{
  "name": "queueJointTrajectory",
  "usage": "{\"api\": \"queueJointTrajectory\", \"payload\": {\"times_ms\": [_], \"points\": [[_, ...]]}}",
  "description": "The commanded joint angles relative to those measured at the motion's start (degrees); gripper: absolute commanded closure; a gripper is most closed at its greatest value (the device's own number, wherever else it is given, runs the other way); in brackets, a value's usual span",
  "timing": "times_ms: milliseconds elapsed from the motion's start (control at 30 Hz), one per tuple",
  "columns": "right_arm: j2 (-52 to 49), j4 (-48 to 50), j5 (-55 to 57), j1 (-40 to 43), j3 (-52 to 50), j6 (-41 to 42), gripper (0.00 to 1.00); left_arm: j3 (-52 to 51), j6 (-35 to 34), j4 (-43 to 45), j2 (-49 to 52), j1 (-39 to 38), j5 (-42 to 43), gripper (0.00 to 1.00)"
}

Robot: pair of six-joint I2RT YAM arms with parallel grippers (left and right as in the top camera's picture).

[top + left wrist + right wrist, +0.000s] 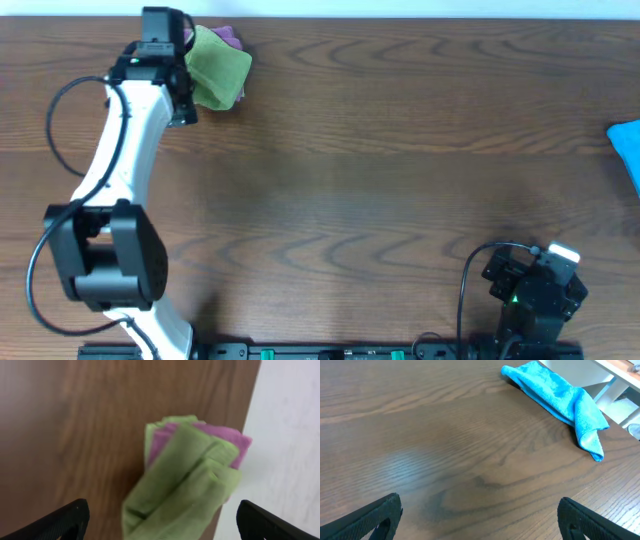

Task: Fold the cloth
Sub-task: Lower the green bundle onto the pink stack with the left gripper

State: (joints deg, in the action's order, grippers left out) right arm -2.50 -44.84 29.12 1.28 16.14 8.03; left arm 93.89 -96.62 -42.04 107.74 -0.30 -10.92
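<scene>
Left wrist: folded cloth (190, 480) straight ahead of released left pincer (162, 522), atop purple cloth (225, 435). Right pincer (480, 515) released, well apart.

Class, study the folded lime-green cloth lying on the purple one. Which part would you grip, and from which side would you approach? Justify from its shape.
Probably the green cloth's lower end, where no purple cloth shows beneath. Come from above: it lies flat in stacked layers, and the left gripper's open fingers straddle that end, so likely only green gets pinched.
</scene>
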Motion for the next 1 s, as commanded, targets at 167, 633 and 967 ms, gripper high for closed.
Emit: {"api": "queueJointTrajectory", "payload": {"times_ms": [167,633,967], "points": [[0.4,0.0,0.4,0.6,-0.2,-0.6,0.01,0.8,9.7,-0.2,0.0,-2.9,7.1,0.05],[0.4,0.0,0.4,0.6,-0.2,-0.6,0.01,0.8,29.9,-4.5,8.2,-4.3,-9.3,0.05],[0.4,0.0,0.4,0.6,-0.2,-0.6,0.01,0.8,37.8,9.7,8.6,-1.4,-0.7,0.05]]}}
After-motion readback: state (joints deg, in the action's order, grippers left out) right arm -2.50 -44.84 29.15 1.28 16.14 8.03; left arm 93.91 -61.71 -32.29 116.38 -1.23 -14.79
